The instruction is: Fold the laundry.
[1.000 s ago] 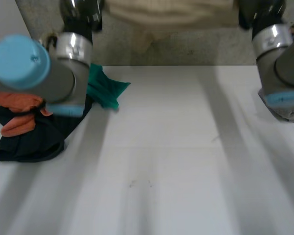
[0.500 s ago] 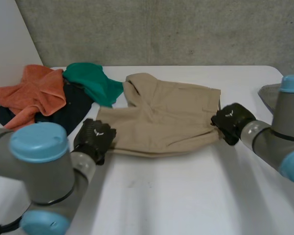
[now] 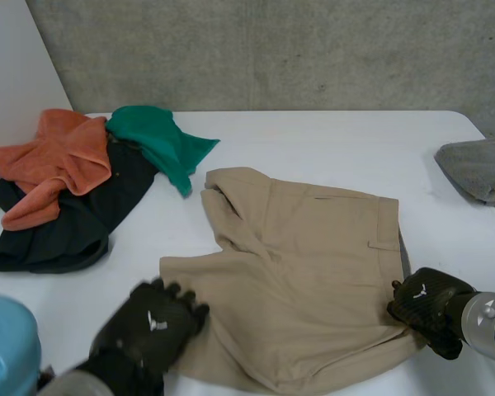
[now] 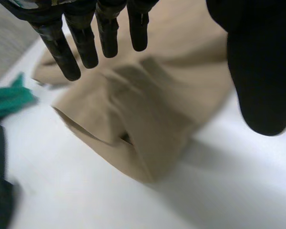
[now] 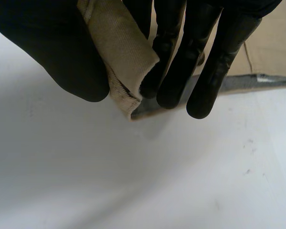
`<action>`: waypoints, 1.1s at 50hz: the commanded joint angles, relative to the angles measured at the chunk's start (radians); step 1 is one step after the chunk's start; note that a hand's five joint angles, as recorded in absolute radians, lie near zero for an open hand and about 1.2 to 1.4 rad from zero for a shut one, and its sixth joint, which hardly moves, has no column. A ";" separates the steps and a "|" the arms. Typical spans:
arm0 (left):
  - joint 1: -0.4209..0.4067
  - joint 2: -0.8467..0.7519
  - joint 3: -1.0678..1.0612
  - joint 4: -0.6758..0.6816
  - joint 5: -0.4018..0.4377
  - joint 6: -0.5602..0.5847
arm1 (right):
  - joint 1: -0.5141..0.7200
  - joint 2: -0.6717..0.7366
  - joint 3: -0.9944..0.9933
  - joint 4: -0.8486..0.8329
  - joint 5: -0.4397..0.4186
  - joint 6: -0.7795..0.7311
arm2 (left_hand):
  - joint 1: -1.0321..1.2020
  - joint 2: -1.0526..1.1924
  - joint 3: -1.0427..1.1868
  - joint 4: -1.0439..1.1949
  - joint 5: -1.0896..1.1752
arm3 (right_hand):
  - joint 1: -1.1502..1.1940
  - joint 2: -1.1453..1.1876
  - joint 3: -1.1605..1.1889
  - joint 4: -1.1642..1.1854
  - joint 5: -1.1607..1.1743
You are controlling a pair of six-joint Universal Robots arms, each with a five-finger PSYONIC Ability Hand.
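White table (image 3: 313, 140) in front of a grey concrete wall (image 3: 313, 49); I'm reading the table as a clock face from the head view, with 12 at the wall side and 6 nearest the robot.

I see the khaki shorts (image 3: 313, 272) lying mostly flat from the centre out toward 5 o'clock. Their waistband runs along the 3 o'clock side and the legs point toward 9. The leg nearest 12 has a small fold at its hem.

The right hand (image 3: 425, 307) sits at the 4 o'clock corner of the shorts, at the near end of the waistband. In its wrist view I can see the thumb and fingers (image 5: 174, 62) pinching that tan corner between them, so it is grasping the shorts. The pinched corner hangs just off the table surface.

The left hand (image 3: 153, 326) is at 7 o'clock, at the near leg's hem edge. In its wrist view the fingers (image 4: 86, 43) are straight and spread, the thumb stands well apart, and nothing is in them: released, held above the cloth with the open leg hem beyond its fingertips.

At 10 o'clock there is a heap: an orange cloth (image 3: 58, 157) and a green cloth (image 3: 157, 140) lying over a black garment (image 3: 74, 223). The green one's tip lies near the shorts' far leg, apart from it. A grey cloth (image 3: 478, 169) lies at the 3 o'clock edge.
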 commanded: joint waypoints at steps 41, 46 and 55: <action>0.366 -0.951 0.873 0.407 0.606 0.098 | 0.003 0.003 0.005 -0.082 -0.064 0.117 | 0.571 0.558 0.557 0.562 0.567 | 0.409 0.218 0.212 0.207 0.241; 0.366 -0.954 0.872 0.408 0.594 0.099 | 0.003 0.003 0.005 -0.083 -0.064 0.121 | 0.919 0.906 0.905 0.910 0.916 | 0.409 0.218 0.212 0.207 0.241; 0.349 -0.885 0.795 0.410 0.438 0.213 | 0.003 0.003 0.005 -0.085 -0.064 0.122 | 1.164 1.150 1.149 1.155 1.160 | 0.409 0.218 0.212 0.207 0.241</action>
